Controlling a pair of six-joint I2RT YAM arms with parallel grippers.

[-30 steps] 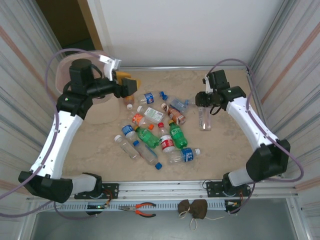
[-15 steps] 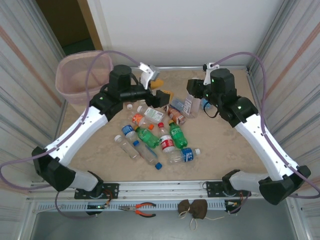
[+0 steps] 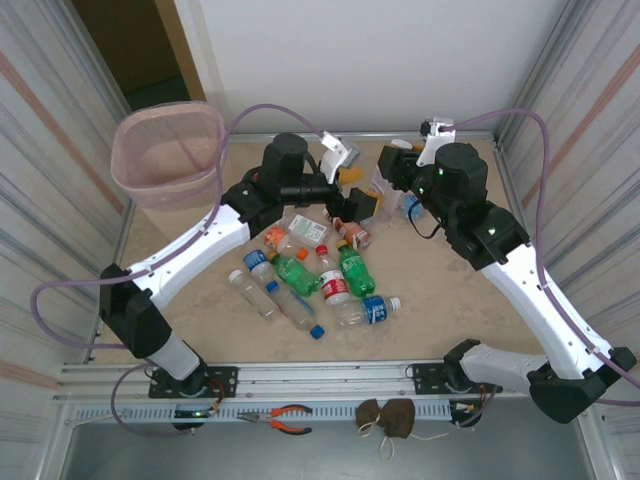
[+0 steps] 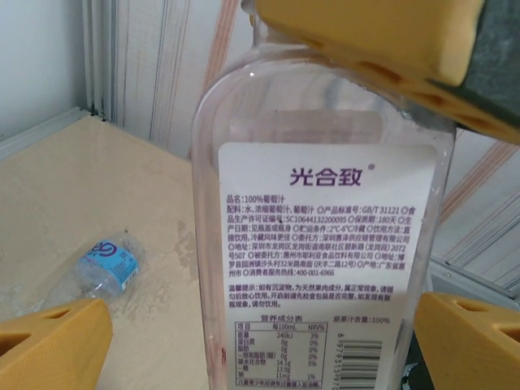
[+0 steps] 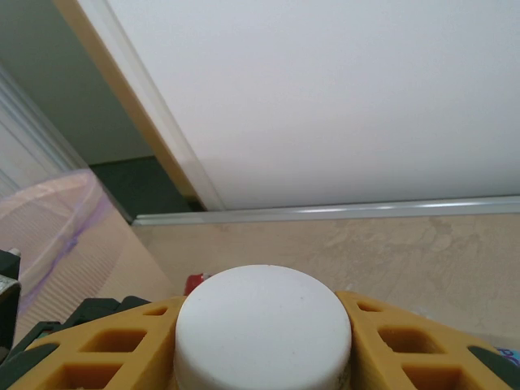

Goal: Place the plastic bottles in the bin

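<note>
Well to the right of the bin (image 3: 160, 188), the right gripper (image 5: 264, 341) clamps the neck of an upright, clear, white-capped juice bottle (image 4: 325, 244). The left gripper (image 4: 260, 341) flanks it, spread wide and not touching. Other plastic bottles (image 3: 296, 272) lie scattered nearby.

You had the juice bottle (image 4: 325, 244) between the fingers (image 4: 49, 345) of your left gripper (image 4: 260, 349), one finger on each side of its lower body. Your right gripper (image 5: 264, 337) sat above that, its fingers either side of the bottle's neck, with the cap (image 5: 264, 313) on top between them. Beyond your left gripper's left finger, a small bottle (image 4: 110, 264) lay on the table (image 4: 97, 187). The heap of bottles (image 3: 310, 265) lay on the table, nearer the arm bases than both grippers. The bin (image 3: 150, 185) stood well to the left of both, by the table's far left corner.
</note>
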